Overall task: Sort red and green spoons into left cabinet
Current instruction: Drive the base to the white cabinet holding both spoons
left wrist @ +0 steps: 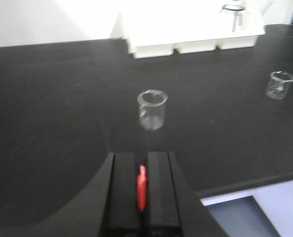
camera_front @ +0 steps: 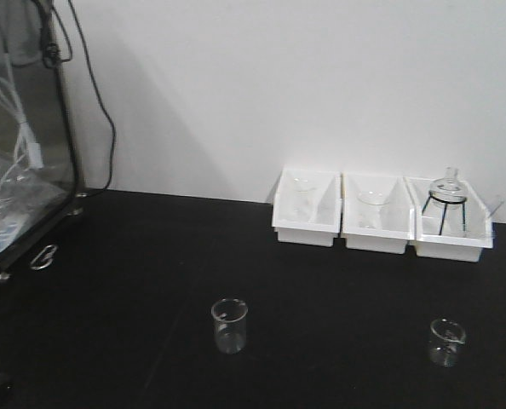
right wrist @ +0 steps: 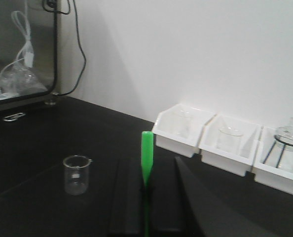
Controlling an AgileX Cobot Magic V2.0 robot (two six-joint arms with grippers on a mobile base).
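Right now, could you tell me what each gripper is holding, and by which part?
Left gripper: red spoon, part unclear. Right gripper: green spoon, by its handle.

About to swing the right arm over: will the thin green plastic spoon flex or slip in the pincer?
Likely light and slightly springy: the thin green plastic spoon is slim and juts well past the right pincer. Held only across its narrow, smooth-looking width, it might pivot; move gently.

Only a short sliver of the red spoon [left wrist: 142, 190] shows between the left fingers [left wrist: 123, 192]; the rest is hidden. The green spoon [right wrist: 146, 160] runs off the edge at 6 o'clock. The beaker [left wrist: 152, 109] at 12 o'clock from the left fingers is sharp.
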